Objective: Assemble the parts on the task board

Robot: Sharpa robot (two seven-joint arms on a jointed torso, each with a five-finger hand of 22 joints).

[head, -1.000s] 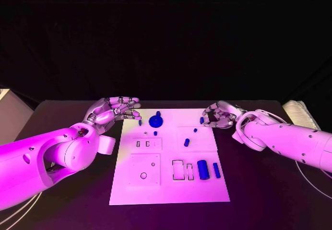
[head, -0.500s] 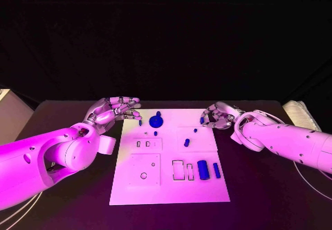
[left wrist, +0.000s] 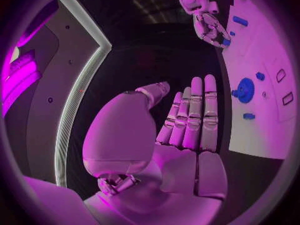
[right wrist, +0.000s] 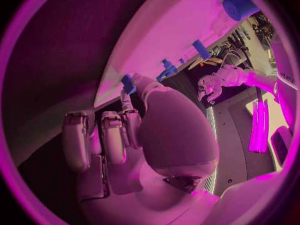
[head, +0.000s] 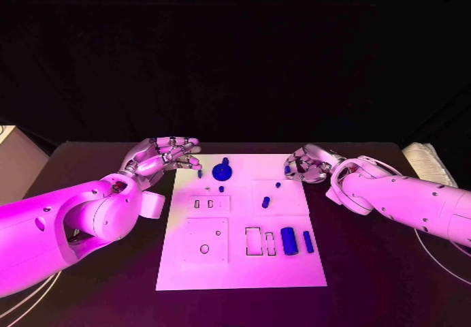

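Not much has shifted in the last second: the right robot hand (head: 310,165) has crept a touch further left along the top right edge of the white board (head: 240,272), and the left robot hand (head: 163,155) has stayed put.

Right hand first: its fingers are curled in, and in the right wrist view a small blue peg (right wrist: 128,83) sits at its fingertips (right wrist: 139,83), apparently pinched there. In the head view that peg (head: 288,170) shows just at the hand's left side, over the board's upper right corner.

What matters for the next move, I'd judge, is this: the open slots lie down and to the left of that hand, toward the board's middle, so the peg has to travel inward and down. The right hand is clearly the nearer one to the upper right parts.

Left hand: fingers straight and side by side, palm bare, holding nothing, hovering off the board's upper left corner, just left of the blue round knob (head: 222,169).

The black bench (head: 393,286) carries the board, with a blue cylinder (head: 288,241) lying lengthwise at lower right.
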